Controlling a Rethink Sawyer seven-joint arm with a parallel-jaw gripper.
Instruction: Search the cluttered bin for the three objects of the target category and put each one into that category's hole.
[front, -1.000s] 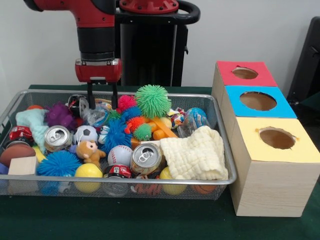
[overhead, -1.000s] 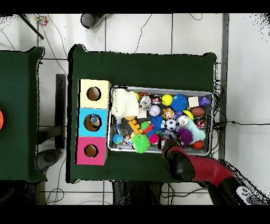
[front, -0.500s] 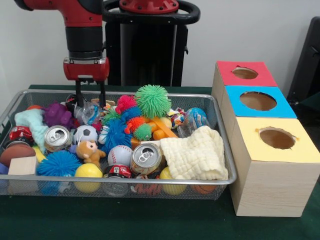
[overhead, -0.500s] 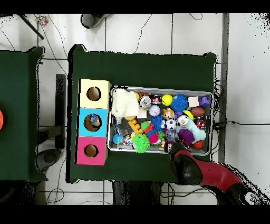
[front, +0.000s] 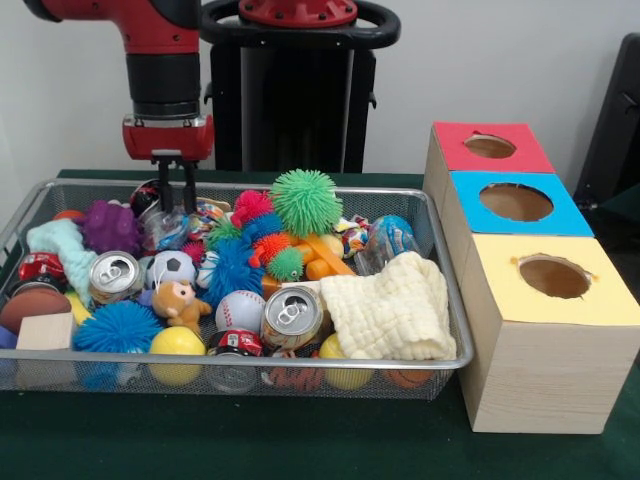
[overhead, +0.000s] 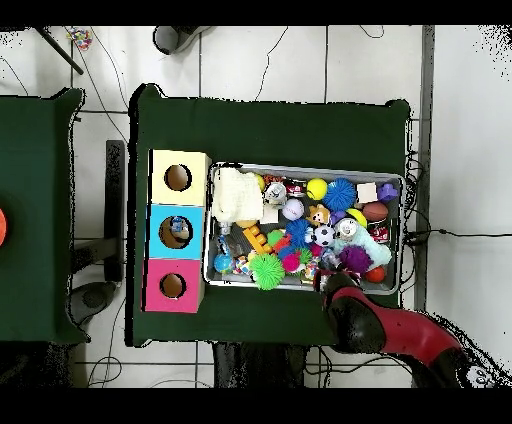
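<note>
A wire mesh bin (front: 447, 330) holds mixed clutter: soda cans (front: 115, 275), spiky balls (front: 305, 200), sports balls, a teddy and a white cloth (front: 390, 310). My gripper (front: 176, 205) hangs at the bin's back left corner, beside a purple spiky toy (front: 108, 225). Its fingers stand close together on the top of a crumpled clear plastic bottle (front: 165, 230). A second clear bottle (front: 385, 240) lies at the back right. In the overhead view the arm covers the gripper (overhead: 322, 280) at the bin's lower edge (overhead: 400, 180).
Three wooden boxes with round holes stand beside the bin: red top (front: 490, 147), blue top (front: 515, 202), yellow top (front: 553, 277). From above, the blue box's hole (overhead: 177, 230) shows something inside it. Green cloth covers the table (front: 300, 440).
The gripper moved left along the bin's back edge, then its fingers drew together. The clear bottle shifted left with it.
</note>
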